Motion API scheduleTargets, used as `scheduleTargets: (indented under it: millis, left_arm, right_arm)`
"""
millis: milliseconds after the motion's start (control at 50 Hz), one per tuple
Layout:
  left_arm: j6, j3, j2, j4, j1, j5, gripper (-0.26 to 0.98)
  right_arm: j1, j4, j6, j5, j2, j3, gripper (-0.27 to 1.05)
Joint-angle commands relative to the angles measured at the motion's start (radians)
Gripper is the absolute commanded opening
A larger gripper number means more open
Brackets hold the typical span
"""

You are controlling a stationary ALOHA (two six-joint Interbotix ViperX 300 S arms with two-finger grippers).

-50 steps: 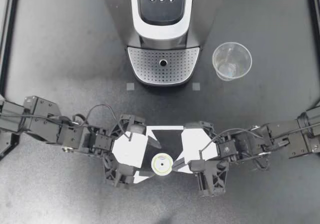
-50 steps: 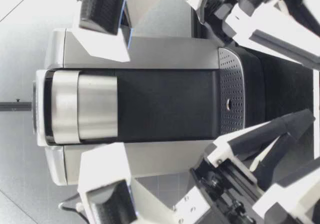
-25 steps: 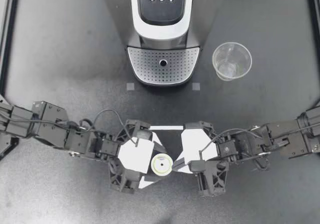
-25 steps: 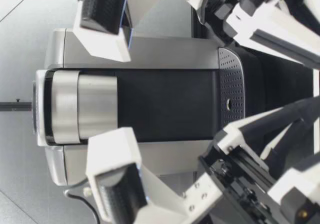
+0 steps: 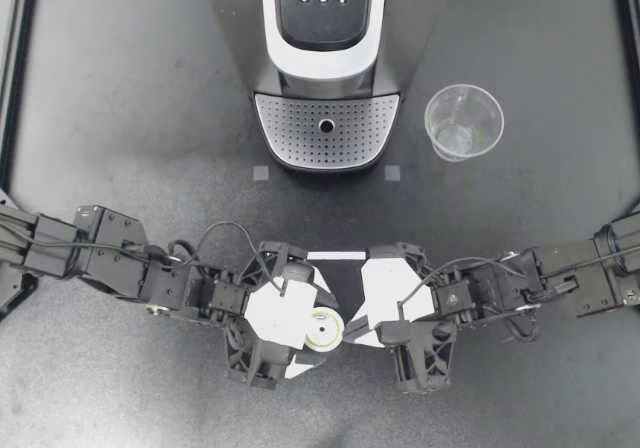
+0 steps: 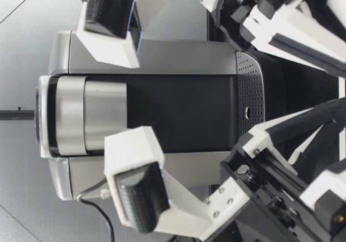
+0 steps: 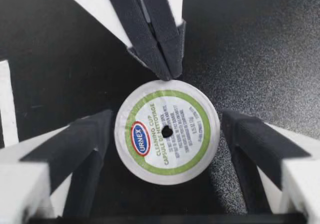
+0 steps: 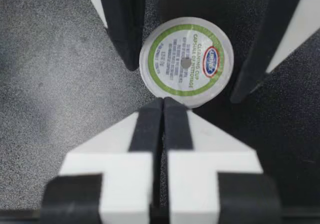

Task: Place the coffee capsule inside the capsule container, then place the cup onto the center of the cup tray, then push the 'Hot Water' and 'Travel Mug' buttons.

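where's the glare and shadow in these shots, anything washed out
Top view: sheen on the silver collar of the coffee machine, glints on the rim of the clear plastic cup. Low view: the machine's metal band gleams against a bright backdrop. Left wrist view: coffee capsule lid evenly lit, not washed out; table speckled with light one side of it, deep shade the other. Right wrist view: the same split.

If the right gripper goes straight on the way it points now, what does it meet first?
The coffee capsule. My right gripper is shut and its tips point at the capsule's rim, apparently touching it, so going on would likely shove the capsule along the table.
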Motion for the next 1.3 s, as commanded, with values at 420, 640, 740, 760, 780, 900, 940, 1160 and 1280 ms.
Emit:
scheduleTargets:
  millis: [420,640,740,760,780,900,940,1160,1280]
  left_arm:
    - [-0.009,-0.008,-0.063,-0.008,-0.003,-0.003,0.5]
    - [-0.072,-0.006,-0.075,-0.008,-0.003,0.009,0.5]
    - [-0.092,-0.006,-0.078,-0.008,-0.003,0.018,0.5]
    - [-0.095,-0.006,-0.08,-0.008,-0.003,0.021,0.5]
    - [-0.098,-0.006,-0.081,-0.008,-0.003,0.021,0.5]
    - [-0.112,-0.006,-0.091,-0.008,-0.003,0.023,0.5]
    - [-0.115,-0.002,-0.095,-0.008,-0.003,0.02,0.5]
    - [-0.123,0.043,-0.137,-0.008,-0.002,-0.014,0.5]
    - [-0.123,0.055,-0.152,-0.008,-0.003,-0.032,0.5]
  right_arm:
    - [-0.009,0.008,0.018,-0.054,-0.167,0.044,0.1]
    - [-0.115,0.075,0.066,-0.327,-0.342,0.163,0.1]
    - [-0.184,0.098,0.1,-0.453,-0.382,0.206,0.1]
    - [-0.198,0.1,0.106,-0.471,-0.383,0.212,0.1]
    - [-0.212,0.1,0.11,-0.485,-0.387,0.215,0.1]
    - [-0.281,0.1,0.133,-0.531,-0.383,0.213,0.1]
    - [-0.301,0.1,0.133,-0.538,-0.377,0.206,0.1]
    - [-0.365,0.1,0.129,-0.558,-0.344,0.166,0.1]
    - [-0.383,0.098,0.127,-0.574,-0.322,0.135,0.1]
